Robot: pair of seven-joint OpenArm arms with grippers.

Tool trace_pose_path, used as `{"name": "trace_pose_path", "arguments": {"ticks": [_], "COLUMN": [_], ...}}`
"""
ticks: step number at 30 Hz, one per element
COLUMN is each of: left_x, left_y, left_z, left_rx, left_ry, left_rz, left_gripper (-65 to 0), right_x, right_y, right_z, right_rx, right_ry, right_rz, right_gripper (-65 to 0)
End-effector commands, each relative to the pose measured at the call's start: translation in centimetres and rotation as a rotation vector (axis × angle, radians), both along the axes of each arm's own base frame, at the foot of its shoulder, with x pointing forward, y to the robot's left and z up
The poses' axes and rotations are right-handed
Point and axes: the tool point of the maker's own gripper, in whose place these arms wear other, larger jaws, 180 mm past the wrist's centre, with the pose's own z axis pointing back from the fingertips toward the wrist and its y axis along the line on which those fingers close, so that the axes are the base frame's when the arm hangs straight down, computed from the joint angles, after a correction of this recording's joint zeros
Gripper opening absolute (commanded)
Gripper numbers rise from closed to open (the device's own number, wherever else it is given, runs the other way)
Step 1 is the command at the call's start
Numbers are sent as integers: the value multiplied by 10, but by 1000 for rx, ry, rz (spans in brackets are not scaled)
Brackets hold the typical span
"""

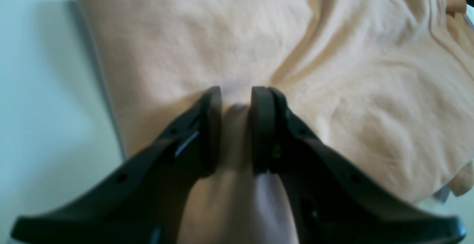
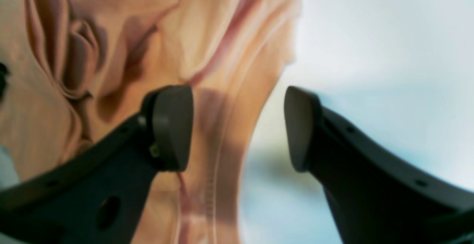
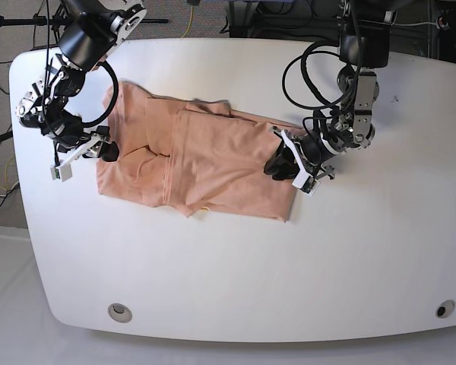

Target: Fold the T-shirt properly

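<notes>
Peach cloth of the T-shirt [image 3: 213,163] is being pinched by the left gripper [image 1: 236,105] — a fold is being started. The right gripper [image 2: 239,127] is being held wide open at the hem — closing is likely needed next.

Robotics lab: white table [image 3: 235,289], cable tangles [image 3: 0,179], rear equipment stands.

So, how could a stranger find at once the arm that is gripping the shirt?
Look at the wide white table and the wrinkled peach cotton T-shirt on it. The left tool pinches a fold at the shirt's edge. The right tool at the far end gapes open instead.
</notes>
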Motion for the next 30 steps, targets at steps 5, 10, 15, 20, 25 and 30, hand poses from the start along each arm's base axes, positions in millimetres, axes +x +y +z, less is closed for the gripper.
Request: {"name": "trace_pose_path", "arguments": {"ticks": [5,10,15,20,25,30], "left_x": [-15,-17,-18,-18,-17,-18], "left_y": [18,15,7,7,7,7], "left_z": [-23,-24,-23,-24,-23,-24], "left_rx": [112,111,95,96,94,94], "left_ry": [75,80,80,81,81,82], "left_rz": [-13,-18,-21,-22,-18,-18], "left_gripper": [-524,-524,-524,-524,-524,-524], "right_x": [-17,-16,-16,-29,-44,-56], "right_y": [3,7,17,19,13,6], "right_z": [-25,-25,-28,-35,-36,-34], "right_rx": [64,80,72,60,22,-21], "right_ry": [111,106,118,151,163,168], "right_rz": [8,9,54,75,76,81], "right_gripper": [-272,-272,-272,-272,-272,-272]}}
